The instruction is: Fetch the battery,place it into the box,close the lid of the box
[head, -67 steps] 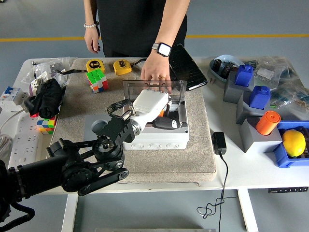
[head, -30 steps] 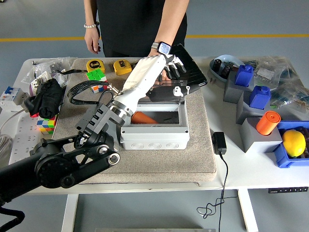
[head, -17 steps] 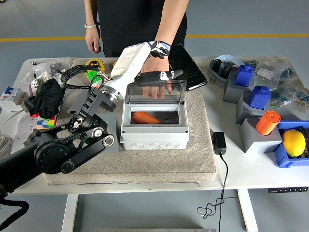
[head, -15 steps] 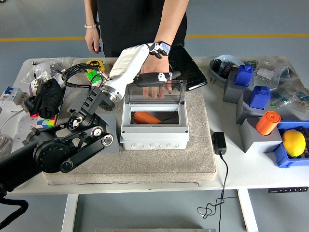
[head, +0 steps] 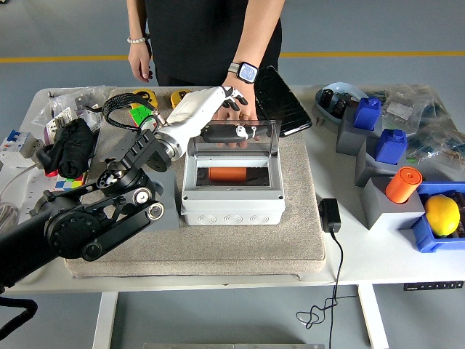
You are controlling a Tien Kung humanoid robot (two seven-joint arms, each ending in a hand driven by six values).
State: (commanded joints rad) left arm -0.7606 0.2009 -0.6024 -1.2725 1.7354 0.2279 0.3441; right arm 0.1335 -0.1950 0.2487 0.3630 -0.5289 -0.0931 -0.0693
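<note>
On the white bench (head: 378, 258), near the front, a beige felt mat (head: 240, 243) carries a light grey plastic junction box (head: 231, 198). Inside its open well lies the orange cylindrical battery (head: 229, 174), on its side, so the fetching and placing look done. Behind the well, the box's clear hinged lid (head: 234, 142) stands raised, tilted toward the front. The robot's white left hand (head: 221, 125), on a black arm entering from the lower left, rests at the lid's top edge with dark fingers (head: 231, 131) curled along it, apparently ready to push the lid. A person's hand (head: 234, 102) is just behind the lid. The step in hand seems to be closing; the next move likely calls for swinging the lid forward and down until it seats on the box rim. The right arm is not visible.
</note>
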